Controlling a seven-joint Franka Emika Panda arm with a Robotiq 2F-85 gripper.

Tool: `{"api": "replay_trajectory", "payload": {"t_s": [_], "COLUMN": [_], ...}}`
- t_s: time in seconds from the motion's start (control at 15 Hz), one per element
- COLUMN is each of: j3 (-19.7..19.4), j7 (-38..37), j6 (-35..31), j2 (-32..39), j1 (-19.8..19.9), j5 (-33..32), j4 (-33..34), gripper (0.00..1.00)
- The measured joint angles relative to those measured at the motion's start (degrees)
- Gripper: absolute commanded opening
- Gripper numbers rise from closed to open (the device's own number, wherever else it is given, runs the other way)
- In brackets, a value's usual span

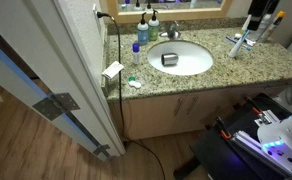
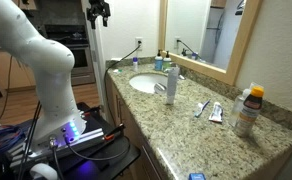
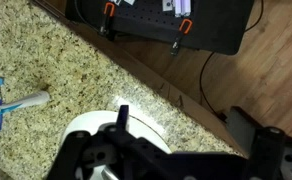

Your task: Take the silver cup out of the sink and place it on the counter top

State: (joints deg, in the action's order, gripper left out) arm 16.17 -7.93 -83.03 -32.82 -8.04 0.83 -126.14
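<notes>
The silver cup lies inside the oval white sink, near its middle. The sink is set in the speckled granite counter top, which shows in both exterior views. My gripper hangs high in the air, above and in front of the sink, far from the cup. In the wrist view its dark fingers are spread wide and empty over the sink's rim and the counter. The cup is partly hidden there.
A chrome faucet and a blue-capped bottle stand behind the basin. Toothbrush and toothpaste lie on the counter beside it. An orange-capped bottle stands farther along. The black robot cart is in front of the cabinets.
</notes>
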Motion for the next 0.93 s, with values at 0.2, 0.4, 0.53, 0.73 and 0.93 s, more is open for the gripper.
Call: {"api": "replay_trajectory", "payload": {"t_s": [0.2,0.4,0.53,0.73,0.93], "j3": [0.0,0.0,-0.1,-0.3,-0.5], "j7": [0.0,-6.1,-12.5,-20.0,-19.4], "j6": [0.0,2.4,2.6,3.0,3.1], "j2": [0.0,0.0,-0.1,-0.3,-0.3], "j1": [0.0,0.1,0.4,1.0,0.7], "j5": [0.0,0.0,0.6,3.6,6.9], "j4": [0.0,0.0,0.0,0.0,0.0], "gripper": [1.0,1.0,1.0,1.0,1.0]}}
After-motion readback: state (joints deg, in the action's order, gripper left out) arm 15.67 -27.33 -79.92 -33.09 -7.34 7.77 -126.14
